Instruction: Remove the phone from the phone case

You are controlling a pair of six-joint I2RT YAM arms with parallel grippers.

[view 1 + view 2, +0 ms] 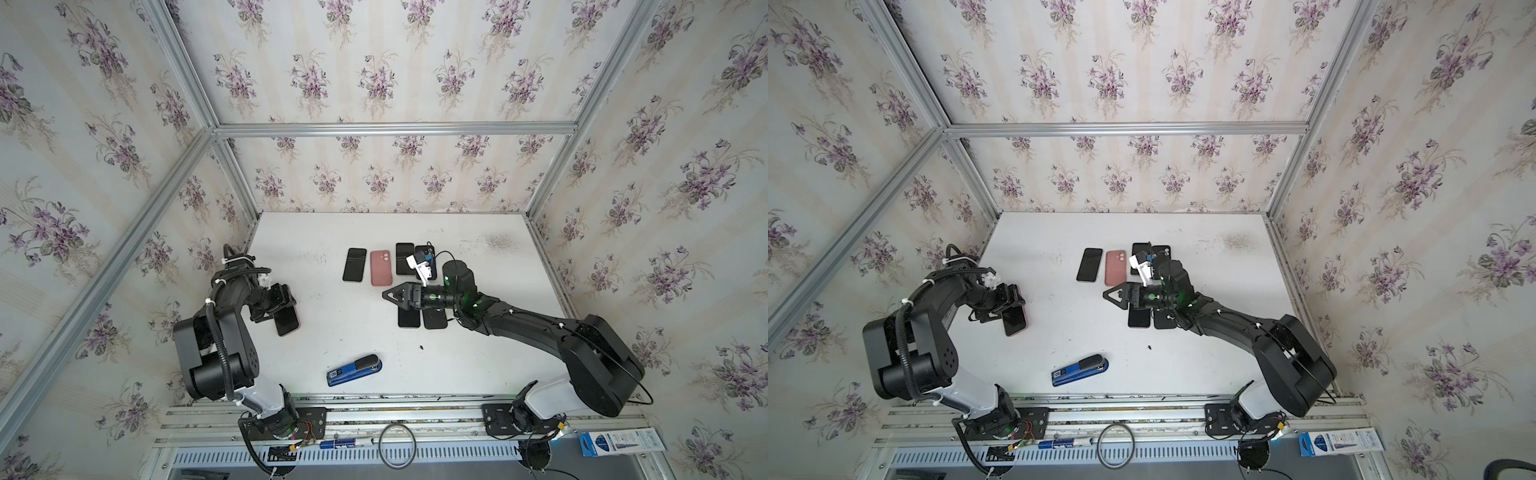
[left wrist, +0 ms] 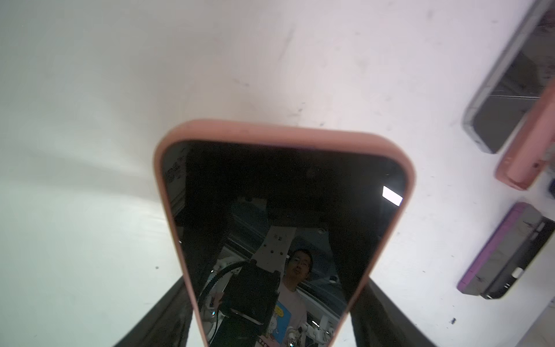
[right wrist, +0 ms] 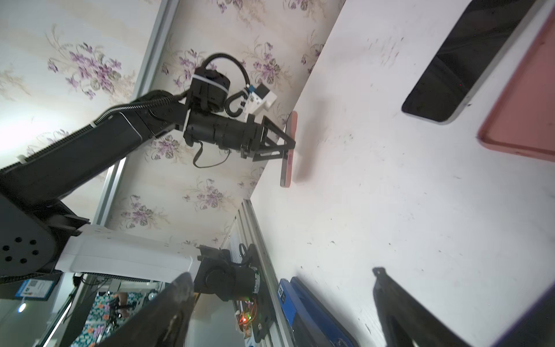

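- On the left of the surface (image 1: 345,340), the left fingers (image 2: 162,318) clamped the phone (image 2: 285,210) by its sides, inside its pink case (image 2: 285,130).
- The right fingers (image 3: 174,303) hung wide open, empty.
- Next, probably: peel a case corner off.

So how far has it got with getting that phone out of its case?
Done: the left jaws hold the phone above the table. In hand: it sits fully inside its pink case, nothing loosened. Left: the right jaws, open and empty, probably must help peel it out.

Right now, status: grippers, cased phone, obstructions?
Left gripper shut on pink-cased phone, raised off table. Not yet uncased. Right gripper open, empty, over loose phones. Blue stapler aside.
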